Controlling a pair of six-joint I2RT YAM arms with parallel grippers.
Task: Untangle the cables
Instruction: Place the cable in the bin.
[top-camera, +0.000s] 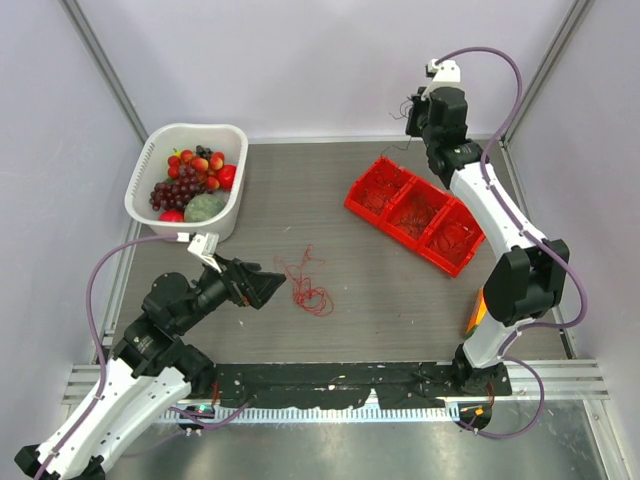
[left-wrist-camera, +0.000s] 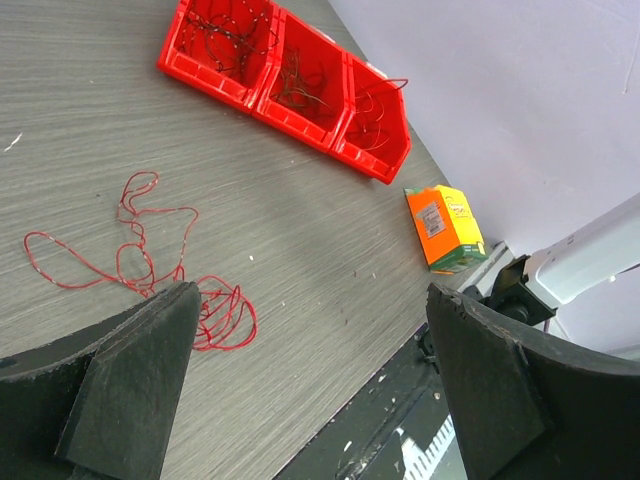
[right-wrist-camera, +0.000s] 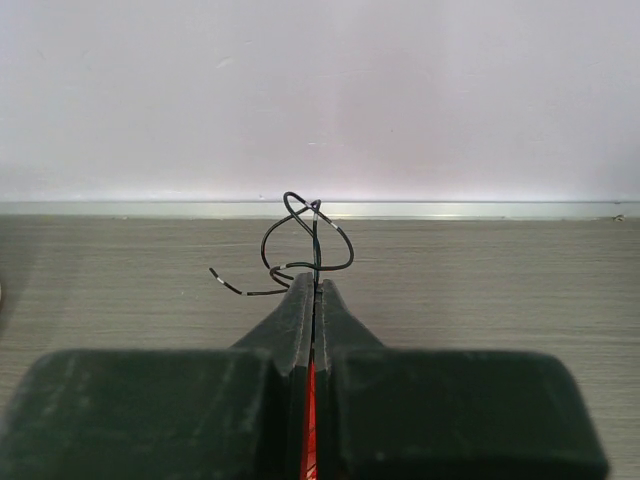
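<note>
Cables (top-camera: 308, 285), a loose red tangle, lie mid-table just ahead of the left gripper (top-camera: 272, 287), its jaws wide apart as if to pin them, while the right gripper (right-wrist-camera: 315, 288), clamped on a dark strand (right-wrist-camera: 310, 235), holds it clear beyond the red bin (top-camera: 415, 212), apparently for sorting.
</note>
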